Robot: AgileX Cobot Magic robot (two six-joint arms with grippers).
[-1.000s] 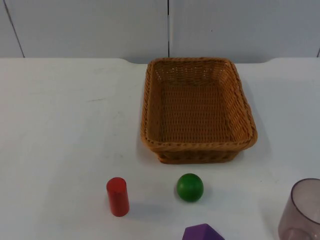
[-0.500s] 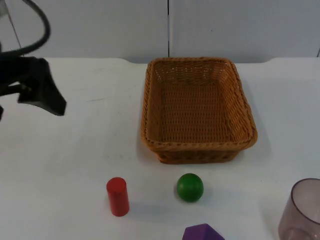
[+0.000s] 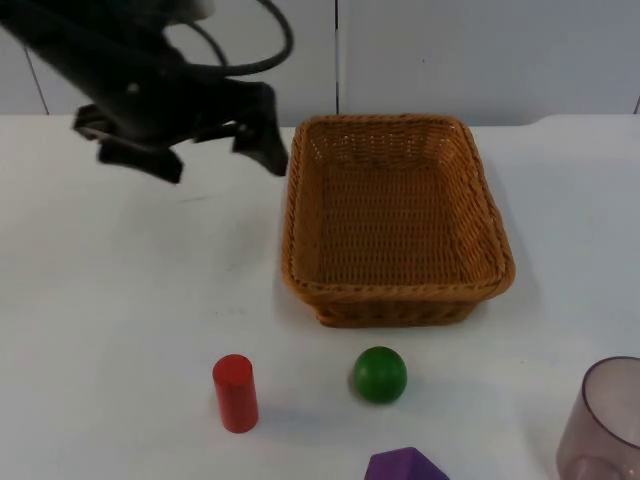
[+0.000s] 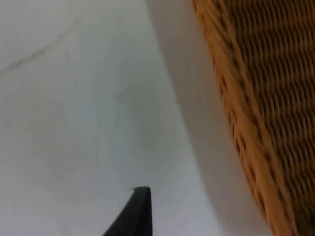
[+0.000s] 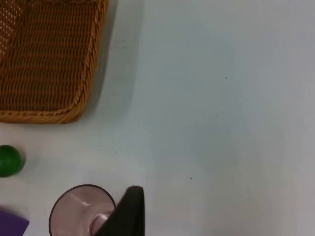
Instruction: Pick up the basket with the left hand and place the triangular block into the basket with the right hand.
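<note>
Basket (image 3: 395, 220) sat on the white counter (image 3: 130, 300); the left gripper (image 3: 205, 140) hovered just beside its left rim, jaws spread. Right gripper's (image 5: 129, 211) jaw state was unreadable. Purple triangular block (image 3: 405, 466) lay cut off near the green ball (image 3: 380, 375).

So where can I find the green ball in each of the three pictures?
Top view: the green ball sits on the table just in front of the basket, right of the red cylinder.
Left wrist view: not in it.
Right wrist view: the ball lies past the basket's corner.
Shared landmark: the basket.
</note>
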